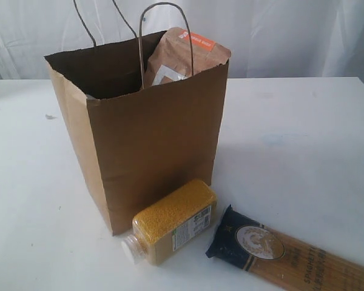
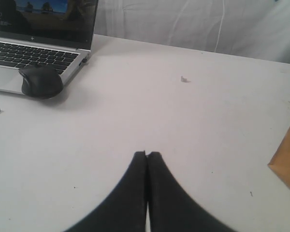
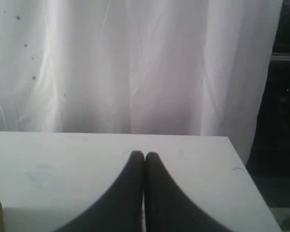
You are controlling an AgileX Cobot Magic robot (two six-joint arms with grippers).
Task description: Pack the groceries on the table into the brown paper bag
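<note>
on the left of the exterior view the brown paper bag [image 1: 158,151] stands upright and open on the white desk [image 1: 303,133]. the brown pouch with orange label [image 1: 185,57] is inside it, leaning against the bag's right wall, and its top sticks up above the rim. in front of the bag the yellow-grain bottle [image 1: 173,221] lies on its side on the desk. its clear cap points toward the near left and its far end is just beside the bag's right bottom corner; whether they touch i cannot tell. to the right of the bottle, just beside it, the long spaghetti pack [image 1: 291,254] lies flat. its dark end is nearest the bottle and the rest runs off the edge of the view.

neither arm shows in the exterior view. in the left wrist view the left hand [image 2: 146,154] is narrow, its two black fingers pressed together with nothing between them, above bare desk. a laptop [image 2: 38,48] sits at the far side with a black mouse [image 2: 41,81] resting on its front edge, and a corner of the bag shows at the edge of that view.

in the right wrist view the right hand [image 3: 144,154] is likewise narrow, fingers closed on each other and holding nothing, over bare desk facing a white curtain [image 3: 135,63].
</note>
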